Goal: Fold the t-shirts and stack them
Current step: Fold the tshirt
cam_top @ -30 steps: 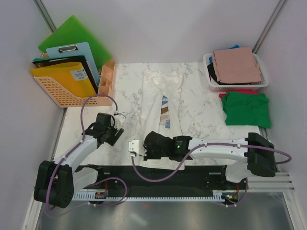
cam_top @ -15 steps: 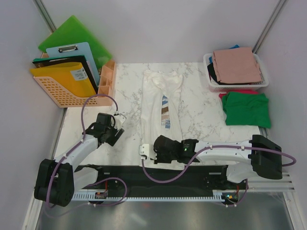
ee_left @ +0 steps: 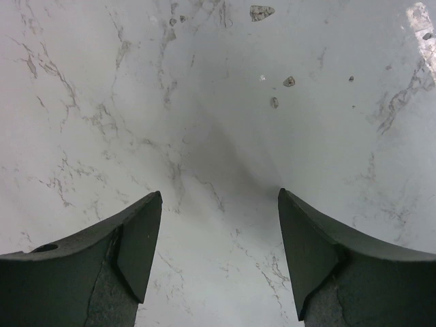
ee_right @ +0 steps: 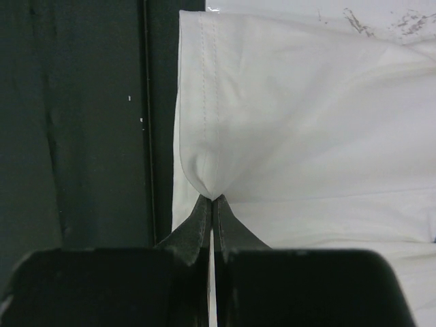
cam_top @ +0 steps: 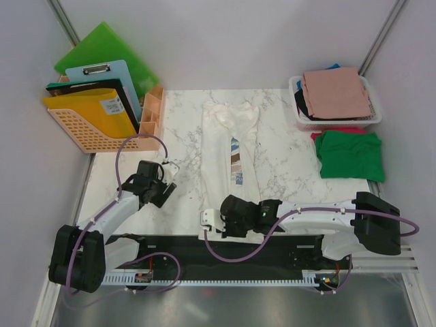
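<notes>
A white marble-patterned tabletop point(cam_top: 286, 157) filled the middle of the overhead view, boxed in by pale grey walls. The cream-white t-shirt point(cam_top: 228, 136) lay down the centre as a long narrow strip, its hem towards the bottom of the frame. There the right gripper point(ee_right: 212, 199) was closed, pinching the hem beside a dark strip point(ee_right: 82, 122). At lower left the left gripper point(ee_left: 219, 194) hung with fingers spread over bare marble, holding nothing. At right a green t-shirt point(cam_top: 351, 155) lay folded below a white mesh basket point(cam_top: 295, 92) topped by a dusty-pink t-shirt point(cam_top: 337, 92). A peach file basket point(cam_top: 75, 133) stood upper left.
</notes>
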`<state>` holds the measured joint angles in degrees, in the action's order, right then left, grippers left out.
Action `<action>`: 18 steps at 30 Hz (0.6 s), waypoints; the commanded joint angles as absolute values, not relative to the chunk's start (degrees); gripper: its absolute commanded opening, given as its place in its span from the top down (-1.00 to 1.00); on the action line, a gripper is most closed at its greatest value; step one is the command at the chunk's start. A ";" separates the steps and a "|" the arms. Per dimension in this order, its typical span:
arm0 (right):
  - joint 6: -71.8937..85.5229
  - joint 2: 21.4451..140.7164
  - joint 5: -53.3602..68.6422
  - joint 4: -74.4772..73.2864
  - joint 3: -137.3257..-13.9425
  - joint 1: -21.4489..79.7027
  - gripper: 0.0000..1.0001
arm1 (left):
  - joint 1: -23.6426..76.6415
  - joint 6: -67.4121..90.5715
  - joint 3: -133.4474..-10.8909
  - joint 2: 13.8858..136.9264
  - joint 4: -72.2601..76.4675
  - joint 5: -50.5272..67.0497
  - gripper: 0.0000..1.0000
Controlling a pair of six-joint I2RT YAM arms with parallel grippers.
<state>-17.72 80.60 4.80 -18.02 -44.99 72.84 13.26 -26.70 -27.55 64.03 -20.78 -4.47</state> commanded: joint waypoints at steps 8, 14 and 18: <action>-17.23 86.22 9.84 -17.05 -50.70 74.44 1.00 | 13.10 -27.07 -28.74 64.86 -18.90 -5.36 -0.52; -18.46 87.89 9.41 -18.28 -55.54 75.41 1.00 | 13.10 -26.98 -28.83 65.48 -18.63 -5.45 -0.52; -18.37 89.20 10.19 -18.46 -56.60 75.76 1.00 | 13.10 -27.07 -28.83 65.22 -18.54 -5.45 -0.52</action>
<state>-18.02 88.07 7.90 -18.63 -54.46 75.02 13.26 -26.72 -27.79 64.86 -19.64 -4.60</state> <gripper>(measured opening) 0.010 0.759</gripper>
